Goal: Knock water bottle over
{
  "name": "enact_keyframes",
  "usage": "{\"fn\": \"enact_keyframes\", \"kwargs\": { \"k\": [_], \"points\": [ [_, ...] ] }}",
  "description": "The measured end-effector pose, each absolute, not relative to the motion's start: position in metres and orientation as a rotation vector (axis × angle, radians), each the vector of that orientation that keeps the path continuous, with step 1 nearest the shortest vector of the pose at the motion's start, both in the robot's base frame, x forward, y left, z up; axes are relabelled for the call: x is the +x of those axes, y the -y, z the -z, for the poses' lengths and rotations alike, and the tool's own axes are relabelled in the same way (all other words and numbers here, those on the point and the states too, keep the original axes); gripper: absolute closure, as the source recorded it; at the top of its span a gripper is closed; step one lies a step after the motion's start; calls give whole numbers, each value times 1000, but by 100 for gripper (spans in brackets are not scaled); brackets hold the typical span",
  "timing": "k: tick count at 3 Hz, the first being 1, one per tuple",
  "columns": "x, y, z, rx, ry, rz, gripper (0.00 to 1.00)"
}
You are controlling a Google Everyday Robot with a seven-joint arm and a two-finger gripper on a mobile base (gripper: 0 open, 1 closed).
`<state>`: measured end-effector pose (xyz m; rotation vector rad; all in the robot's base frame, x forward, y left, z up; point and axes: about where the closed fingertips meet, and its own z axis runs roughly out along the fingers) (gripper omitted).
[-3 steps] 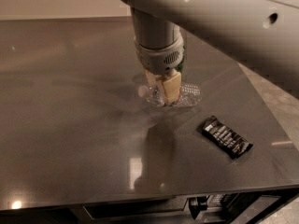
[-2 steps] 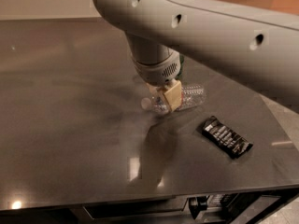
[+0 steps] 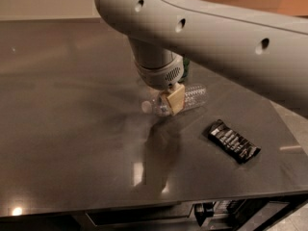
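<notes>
The water bottle [image 3: 192, 96] lies on its side on the dark table [image 3: 72, 129], its white cap [image 3: 146, 107] pointing left and its clear ribbed body running right. My gripper [image 3: 172, 100] hangs from the large grey arm directly over the bottle's middle, with a tan fingertip [image 3: 175, 99] in front of the bottle. The bottle's label is hidden behind the gripper.
A black snack packet [image 3: 234, 141] lies on the table to the right of the bottle. A dark green can [image 3: 185, 69] shows partly behind the wrist. The table's front edge runs along the bottom, with the right edge near the packet.
The arm has barely moved, still filling the top of the view. The bottle stays lying on its side in the same place.
</notes>
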<state>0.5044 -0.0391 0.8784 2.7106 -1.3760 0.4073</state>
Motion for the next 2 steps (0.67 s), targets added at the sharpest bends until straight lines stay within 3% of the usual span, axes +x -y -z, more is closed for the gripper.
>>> {"fn": "enact_keyframes", "kwargs": {
  "k": [1, 2],
  "points": [
    [506, 37, -878, 2720, 1379, -415, 0],
    [506, 37, -878, 2720, 1379, -415, 0]
  ]
}}
